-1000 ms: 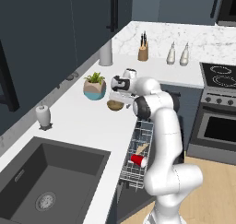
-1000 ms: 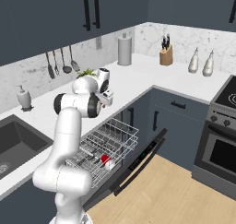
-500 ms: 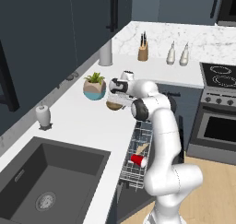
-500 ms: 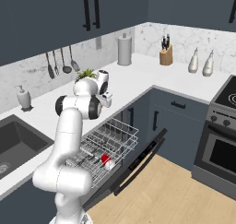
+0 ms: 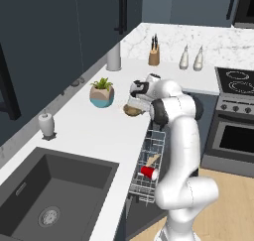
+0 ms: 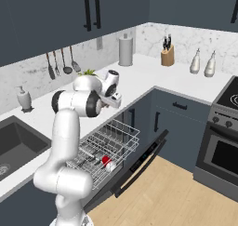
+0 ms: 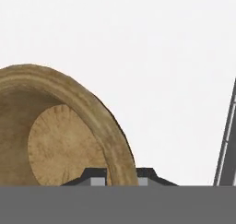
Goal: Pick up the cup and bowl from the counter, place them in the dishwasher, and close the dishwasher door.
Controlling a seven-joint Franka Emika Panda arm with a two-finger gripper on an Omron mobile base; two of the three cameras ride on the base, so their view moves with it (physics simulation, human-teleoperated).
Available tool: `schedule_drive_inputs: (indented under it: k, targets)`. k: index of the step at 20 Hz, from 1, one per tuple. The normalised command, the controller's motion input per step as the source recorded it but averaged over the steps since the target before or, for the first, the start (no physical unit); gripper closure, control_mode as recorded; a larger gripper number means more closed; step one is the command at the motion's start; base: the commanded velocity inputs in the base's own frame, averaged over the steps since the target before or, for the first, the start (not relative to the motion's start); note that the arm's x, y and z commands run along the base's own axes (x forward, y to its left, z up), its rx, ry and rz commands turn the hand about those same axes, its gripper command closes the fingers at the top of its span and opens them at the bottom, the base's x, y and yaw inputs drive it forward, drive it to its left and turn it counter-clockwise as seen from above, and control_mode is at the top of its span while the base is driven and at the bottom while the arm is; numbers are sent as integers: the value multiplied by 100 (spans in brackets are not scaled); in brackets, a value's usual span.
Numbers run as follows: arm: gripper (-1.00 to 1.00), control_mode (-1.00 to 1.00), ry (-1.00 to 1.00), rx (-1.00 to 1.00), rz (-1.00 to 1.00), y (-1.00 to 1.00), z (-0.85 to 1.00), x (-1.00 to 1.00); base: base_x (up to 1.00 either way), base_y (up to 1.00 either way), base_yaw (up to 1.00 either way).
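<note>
Bowl (image 7: 69,140) is held up just above the worktop (image 5: 94,131) near its front edge, rim running between the two fingertips (image 7: 94,176); gripper (image 7: 119,178) is pinching that rim, one tip inside, one outside. In the left base view the bowl (image 5: 132,110) is at 3 o'clock of the plant pot (image 5: 101,94), just beside the gripper (image 5: 135,103). Cup (image 5: 149,172) is lying on its side in the pulled-out rack (image 6: 107,148) of the dishwasher. Door (image 6: 139,162) is hanging open.
</note>
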Motion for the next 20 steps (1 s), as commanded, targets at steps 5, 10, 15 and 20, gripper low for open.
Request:
schedule_drive_inputs:
  k: [5, 10, 15, 20]
  targets:
    - [100, -100, -22, 11, 3, -100, -1, -100, 0, 0, 0]
    - [100, -100, -11, 8, 9, -93, -29, -84, 0, 0, 0]
    - [100, -100, -4, 20, 9, -53, -88, -30, 0, 0, 0]
    - [100, -100, -1, 22, 6, -19, -93, 2, 0, 0, 0]
